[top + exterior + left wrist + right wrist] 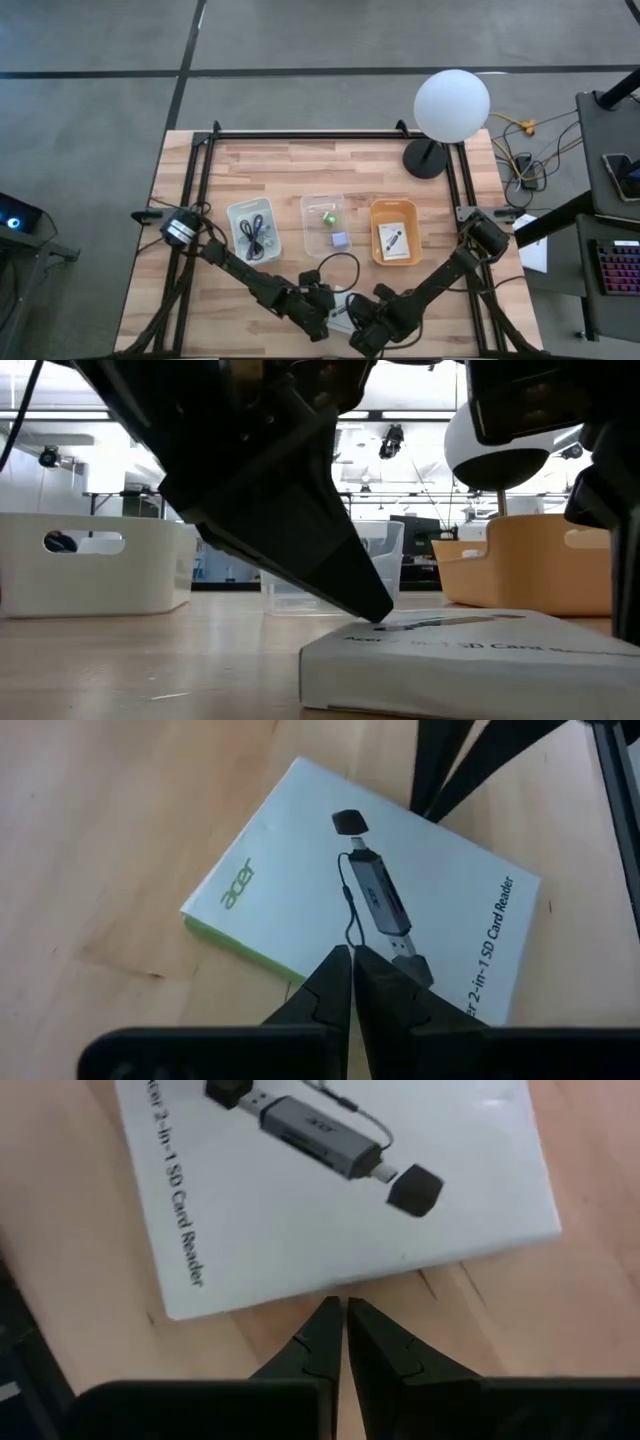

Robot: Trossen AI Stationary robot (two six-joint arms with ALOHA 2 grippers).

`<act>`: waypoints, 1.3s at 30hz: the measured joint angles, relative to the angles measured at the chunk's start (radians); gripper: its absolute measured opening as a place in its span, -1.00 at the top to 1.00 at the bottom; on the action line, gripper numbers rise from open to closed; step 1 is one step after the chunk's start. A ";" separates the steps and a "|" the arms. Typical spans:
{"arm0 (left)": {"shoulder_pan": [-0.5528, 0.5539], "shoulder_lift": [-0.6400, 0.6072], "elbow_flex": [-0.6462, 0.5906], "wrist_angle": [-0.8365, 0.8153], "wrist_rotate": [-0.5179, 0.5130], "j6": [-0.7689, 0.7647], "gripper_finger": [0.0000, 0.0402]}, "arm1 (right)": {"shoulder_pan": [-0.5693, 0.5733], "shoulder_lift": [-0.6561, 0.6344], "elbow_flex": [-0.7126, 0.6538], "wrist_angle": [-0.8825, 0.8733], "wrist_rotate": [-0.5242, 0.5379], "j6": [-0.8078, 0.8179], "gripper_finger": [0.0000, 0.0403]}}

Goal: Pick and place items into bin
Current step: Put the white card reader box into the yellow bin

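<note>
1. We see both arms reaching in toward the near edge of the wooden tabletop (290,170), their hands close together over one flat white packet (343,312).
2. The packet (370,910) is a printed SD card reader box that lies flat on the wood, not yet in any bin. Its picture shows a grey reader with a black cap.
3. Our left hand (352,955) is clenched, its two dark fingers pressed together. The tips rest on or just above the packet's top face, near the printed reader; in the low view a dark fingertip meets the top of the box (470,660).
4. Our right hand (337,1308) is also clenched, holding nothing. Its tips point at bare wood just beside one edge of the packet (330,1190).
5. Farther back three bins stand in a row: a white bin (233,213) holding coiled black cables (254,235), a clear bin (307,205) holding a small green piece (326,214) and a lavender cube (340,239), and an orange bin (378,212) holding another white packet (396,241).
6. A lamp with a white globe (452,103) stands on the far right corner of the tabletop.
</note>
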State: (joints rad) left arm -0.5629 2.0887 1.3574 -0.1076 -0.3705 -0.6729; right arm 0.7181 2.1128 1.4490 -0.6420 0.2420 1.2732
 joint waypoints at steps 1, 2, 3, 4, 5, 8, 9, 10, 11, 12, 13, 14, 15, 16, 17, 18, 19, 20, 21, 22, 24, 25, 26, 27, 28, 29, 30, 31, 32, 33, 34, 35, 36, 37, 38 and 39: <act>0.000 0.000 -0.007 0.005 0.004 -0.001 1.00 | 0.000 0.000 0.000 0.004 0.000 -0.002 0.94; 0.000 -0.001 -0.013 0.011 0.012 -0.002 1.00 | 0.000 0.000 0.002 0.005 0.001 -0.002 0.94; 0.000 -0.003 -0.022 0.011 0.022 -0.004 1.00 | 0.001 0.000 0.003 0.006 0.003 -0.002 0.94; 0.000 -0.004 -0.031 0.015 0.032 -0.009 1.00 | 0.002 0.000 0.003 0.006 0.003 -0.002 0.94; 0.000 -0.006 -0.042 0.019 0.036 -0.024 1.00 | 0.002 0.000 0.003 0.005 0.003 -0.002 0.94; 0.000 -0.008 -0.067 0.020 0.036 -0.054 1.00 | 0.001 -0.004 0.003 0.005 0.004 -0.002 0.94; -0.002 -0.008 -0.071 0.019 0.036 -0.055 1.00 | 0.002 -0.007 0.004 0.005 0.004 -0.002 0.94; -0.002 -0.008 -0.074 0.019 0.038 -0.055 1.00 | 0.002 -0.008 0.007 0.004 0.011 -0.002 0.94; -0.002 -0.008 -0.076 0.019 0.040 -0.055 1.00 | 0.003 -0.009 0.013 0.004 0.025 -0.006 0.94; -0.002 -0.008 -0.078 0.018 0.041 -0.055 1.00 | 0.004 -0.009 0.020 0.004 0.035 -0.019 0.94; -0.002 -0.008 -0.081 0.015 0.043 -0.055 1.00 | 0.006 -0.009 0.029 0.003 0.048 -0.038 0.93; -0.002 -0.007 -0.084 0.012 0.044 -0.056 1.00 | 0.006 -0.009 0.040 0.002 0.057 -0.066 0.93; -0.002 -0.007 -0.086 0.011 0.046 -0.056 1.00 | 0.006 -0.009 0.053 0.002 0.068 -0.102 0.93; -0.002 -0.006 -0.089 0.012 0.048 -0.057 1.00 | 0.009 -0.009 0.067 0.003 0.075 -0.149 0.93; -0.002 -0.006 -0.093 0.013 0.050 -0.059 1.00 | 0.009 -0.010 0.082 0.001 0.075 -0.214 0.92; -0.002 -0.005 -0.099 0.014 0.053 -0.071 1.00 | 0.012 -0.010 0.099 -0.007 0.076 -0.285 0.90; -0.002 -0.005 -0.108 0.013 0.058 -0.083 1.00 | 0.015 -0.010 0.115 -0.025 0.075 -0.354 0.87; -0.003 -0.005 -0.116 0.012 0.062 -0.100 1.00 | 0.018 -0.011 0.128 -0.050 0.076 -0.424 0.83; -0.004 -0.004 -0.123 0.012 0.065 -0.107 1.00 | 0.020 -0.012 0.137 -0.075 0.077 -0.489 0.78; -0.007 -0.004 -0.127 0.011 0.066 -0.109 1.00 | 0.022 -0.012 0.140 -0.099 0.078 -0.544 0.73; -0.011 -0.003 -0.131 0.011 0.066 -0.109 1.00 | 0.024 -0.012 0.141 -0.146 0.077 -0.638 0.62; -0.012 -0.003 -0.133 0.011 0.066 -0.109 1.00 | 0.024 -0.011 0.138 -0.152 0.077 -0.680 0.56; -0.012 -0.003 -0.135 0.011 0.066 -0.110 1.00 | 0.024 -0.009 0.137 -0.149 0.076 -0.719 0.51; -0.013 -0.003 -0.138 0.011 0.067 -0.110 1.00 | 0.024 -0.005 0.137 -0.146 0.076 -0.764 0.46; -0.014 -0.003 -0.144 0.012 0.068 -0.114 1.00 | 0.024 -0.003 0.136 -0.145 0.076 -0.814 0.40; -0.015 -0.003 -0.152 0.012 0.070 -0.128 1.00 | 0.023 0.002 0.136 -0.136 0.076 -0.861 0.35; -0.017 -0.003 -0.162 0.012 0.073 -0.143 1.00 | 0.023 0.009 0.135 -0.118 0.077 -0.905 0.30; -0.019 -0.004 -0.174 0.012 0.073 -0.164 1.00 | 0.020 0.014 0.135 -0.099 0.076 -0.947 0.26; -0.022 -0.004 -0.185 0.013 0.073 -0.185 1.00 | 0.016 0.020 0.135 -0.086 0.075 -0.980 0.22; -0.025 -0.004 -0.196 0.018 0.073 -0.201 1.00 | 0.011 0.028 0.135 -0.069 0.075 -0.992 0.18; -0.027 -0.005 -0.202 0.027 0.072 -0.210 1.00 | 0.003 0.034 0.135 -0.054 0.075 -0.984 0.15; -0.030 -0.007 -0.204 0.035 0.069 -0.211 1.00 | -0.007 0.042 0.135 -0.051 0.074 -0.949 0.12; -0.032 -0.013 -0.206 0.042 0.065 -0.210 1.00 | -0.020 0.047 0.135 -0.056 0.074 -0.895 0.10; -0.035 -0.020 -0.202 0.049 0.055 -0.206 1.00 | -0.032 0.050 0.133 -0.060 0.076 -0.835 0.08; -0.038 -0.033 -0.196 0.048 0.040 -0.202 1.00 | -0.042 0.050 0.132 -0.061 0.081 -0.787 0.07; -0.039 -0.044 -0.189 0.047 0.018 -0.198 1.00 | -0.050 0.050 0.132 -0.057 0.095 -0.760 0.07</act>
State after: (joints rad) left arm -0.6017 2.0448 1.1683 -0.0606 -0.3527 -0.8708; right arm 0.6682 2.1632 1.5810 -0.6992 0.3373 0.5131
